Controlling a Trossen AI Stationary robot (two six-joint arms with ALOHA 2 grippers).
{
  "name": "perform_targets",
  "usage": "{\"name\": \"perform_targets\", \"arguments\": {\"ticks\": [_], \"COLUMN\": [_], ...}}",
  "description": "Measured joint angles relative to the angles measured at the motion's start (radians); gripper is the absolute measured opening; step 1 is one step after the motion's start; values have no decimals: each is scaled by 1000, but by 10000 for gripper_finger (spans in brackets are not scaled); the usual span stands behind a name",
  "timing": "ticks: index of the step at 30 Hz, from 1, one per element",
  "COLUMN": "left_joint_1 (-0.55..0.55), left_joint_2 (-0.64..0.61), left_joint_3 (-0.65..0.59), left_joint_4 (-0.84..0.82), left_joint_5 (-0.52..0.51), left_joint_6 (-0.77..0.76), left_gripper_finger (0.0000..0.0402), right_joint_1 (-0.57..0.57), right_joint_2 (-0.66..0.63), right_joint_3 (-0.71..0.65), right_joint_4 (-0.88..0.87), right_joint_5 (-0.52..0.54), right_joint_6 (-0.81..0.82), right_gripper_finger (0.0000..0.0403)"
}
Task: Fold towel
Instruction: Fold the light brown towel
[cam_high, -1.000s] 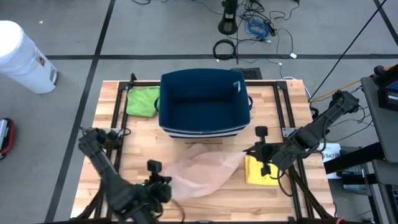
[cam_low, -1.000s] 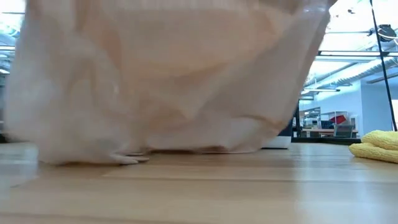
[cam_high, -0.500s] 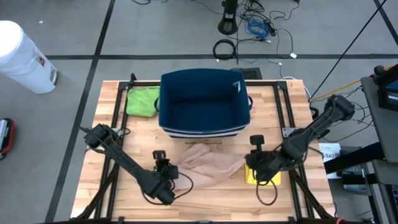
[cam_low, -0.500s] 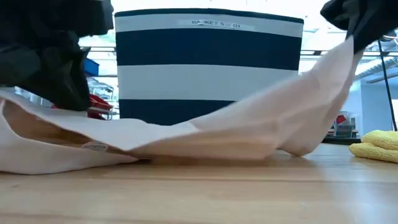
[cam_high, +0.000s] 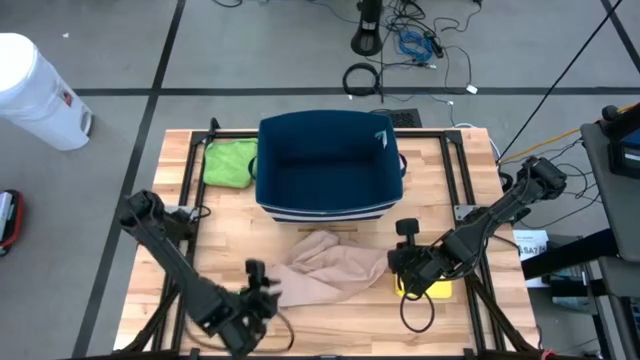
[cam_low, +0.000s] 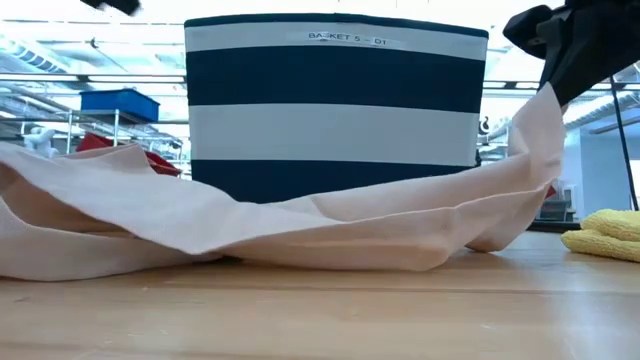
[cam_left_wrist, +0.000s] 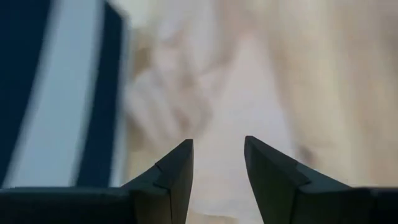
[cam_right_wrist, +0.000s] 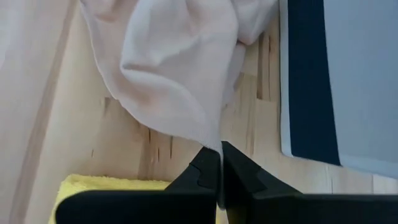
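A pale pink towel (cam_high: 330, 268) lies crumpled on the wooden table in front of the navy-and-white basket (cam_high: 330, 165). Its left end rests on the tabletop (cam_low: 60, 240), and its right end rises to my right gripper (cam_high: 393, 262), which is shut on it. My left gripper (cam_high: 262, 288) stands at the towel's left end, open. In the left wrist view (cam_left_wrist: 217, 155) nothing is between its fingers, and the towel shows blurred beyond them. My right gripper pinches a bunched point of the towel's right end (cam_right_wrist: 211, 134) between its two shut fingers, slanting down from the table's right. That end (cam_low: 540, 130) is lifted clear and hangs slack. The rest sags down onto the table toward the left.
A yellow cloth (cam_high: 428, 288) lies on the table under my right gripper, also seen in the low view (cam_low: 605, 235). A green cloth (cam_high: 230, 162) lies left of the basket. A black frame (cam_high: 190, 190) borders the tabletop.
Both grippers came down with the towel, which had hung high and spread. It sank onto the table and crumpled. My left gripper then let go of the left end, which now lies on the wood, and drew away from it. My right gripper keeps its end raised.
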Motion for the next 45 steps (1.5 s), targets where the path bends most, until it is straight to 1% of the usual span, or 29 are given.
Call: {"name": "perform_targets", "arguments": {"ticks": [3,6,9,13,16,20,25,29,31,34,42,45], "left_joint_1": [-47,-77,-89,-82,-79,-70,-54,-51,-48,-45,-18,-3], "left_joint_2": [30,69,109,165,196,197,197,197,197,197,197,197], "left_joint_3": [0,0,0,-1,-1,-2,-2,-2,-2,-2,-2,-2], "left_joint_4": [62,77,99,108,91,47,-11,-17,-37,-66,-73,-68], "left_joint_5": [20,21,27,82,89,67,129,138,163,175,173,148], "left_joint_6": [32,34,35,69,89,90,83,86,86,76,86,92], "left_gripper_finger": [151,151,151,151,151,151,151,150,142,120,57,35], "right_joint_1": [-5,-9,-13,-13,-13,-13,-13,-13,-13,-13,-13,-13], "right_joint_2": [0,0,0,0,-1,-1,-1,-1,-1,-1,-1,-1], "right_joint_3": [0,0,0,0,0,0,0,0,0,0,0,0], "right_joint_4": [23,35,40,40,43,46,46,50,54,56,65,69], "right_joint_5": [-2,-1,-2,-2,-3,-6,-8,-8,-8,-8,-8,-8], "right_joint_6": [-27,-46,-50,-50,-45,-39,-38,-39,-40,-43,-45,-47], "right_gripper_finger": [0,0,0,0,0,0,0,0,0,0,0,0]}}
